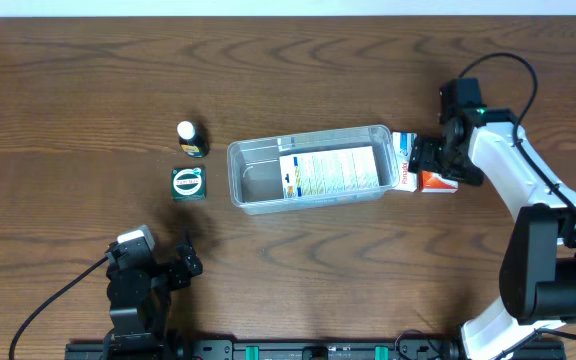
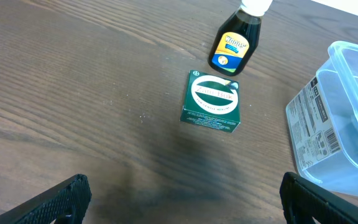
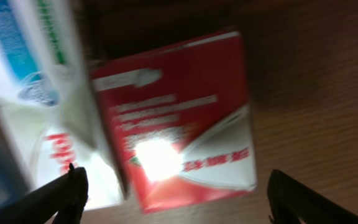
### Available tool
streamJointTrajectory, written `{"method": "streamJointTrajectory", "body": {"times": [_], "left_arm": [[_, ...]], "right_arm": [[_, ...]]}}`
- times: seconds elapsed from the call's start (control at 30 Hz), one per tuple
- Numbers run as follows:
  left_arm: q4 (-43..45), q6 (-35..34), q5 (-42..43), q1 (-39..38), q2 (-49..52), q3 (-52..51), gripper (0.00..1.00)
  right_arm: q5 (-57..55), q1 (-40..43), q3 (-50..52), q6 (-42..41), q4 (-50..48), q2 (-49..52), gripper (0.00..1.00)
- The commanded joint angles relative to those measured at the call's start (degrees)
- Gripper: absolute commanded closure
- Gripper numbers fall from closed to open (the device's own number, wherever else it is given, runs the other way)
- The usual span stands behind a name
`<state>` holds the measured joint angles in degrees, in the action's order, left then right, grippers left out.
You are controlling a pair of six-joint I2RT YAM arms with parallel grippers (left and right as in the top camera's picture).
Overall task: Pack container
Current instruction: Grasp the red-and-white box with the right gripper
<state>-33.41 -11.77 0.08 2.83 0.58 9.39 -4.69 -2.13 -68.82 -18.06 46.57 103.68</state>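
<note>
Container (image 1: 251, 193) holds labelled box (image 1: 333, 170).

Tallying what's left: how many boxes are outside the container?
3. A green box left of the container; a red box and a white box side by side at its right end. The arm may hide others.

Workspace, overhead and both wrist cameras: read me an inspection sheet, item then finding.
Surface: brown wooden table, no spills seen.
Job's things: clear plastic rectangular tub upright, white printed box inside; small green square box and dark yellow-labelled bottle left of it; red carton and white carton at its right end.
Clutter: nothing seen.
Grippers: left gripper open over bare wood; right gripper open, straddling the red carton.
Cables: black cable by left arm; black looped cable on right arm.
Surroundings: pale strip past the far table edge.
</note>
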Motion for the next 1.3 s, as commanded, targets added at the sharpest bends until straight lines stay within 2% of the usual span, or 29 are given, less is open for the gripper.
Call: {"method": "streamJointTrajectory", "body": {"times": [0.0, 0.3, 0.47, 0.77, 1.03, 1.27], "left_arm": [[0.04, 0.15, 0.39, -0.28, -0.31, -0.68, 0.02], [0.04, 0.13, 0.39, -0.28, -0.31, -0.68, 0.02], [0.04, 0.13, 0.39, -0.28, -0.31, -0.70, 0.02], [0.04, 0.13, 0.39, -0.28, -0.31, -0.70, 0.02], [0.04, 0.15, 0.39, -0.28, -0.31, -0.68, 0.02], [0.04, 0.13, 0.39, -0.28, -0.31, -0.68, 0.02]], "right_arm": [[-1.20, 1.90, 1.90, -0.26, -1.90, 0.24, 0.14], [2.16, 1.68, 7.34, 3.76, -10.99, 0.26, 0.20], [1.81, 2.01, 8.87, 4.87, -11.93, 0.26, 0.26], [2.25, 2.56, 8.81, 4.85, -13.42, 0.04, 0.53], [8.22, 2.05, 7.30, 4.87, -12.20, -4.33, 0.54], [9.09, -0.37, 6.40, 6.01, -10.56, -15.37, 0.53]]}}
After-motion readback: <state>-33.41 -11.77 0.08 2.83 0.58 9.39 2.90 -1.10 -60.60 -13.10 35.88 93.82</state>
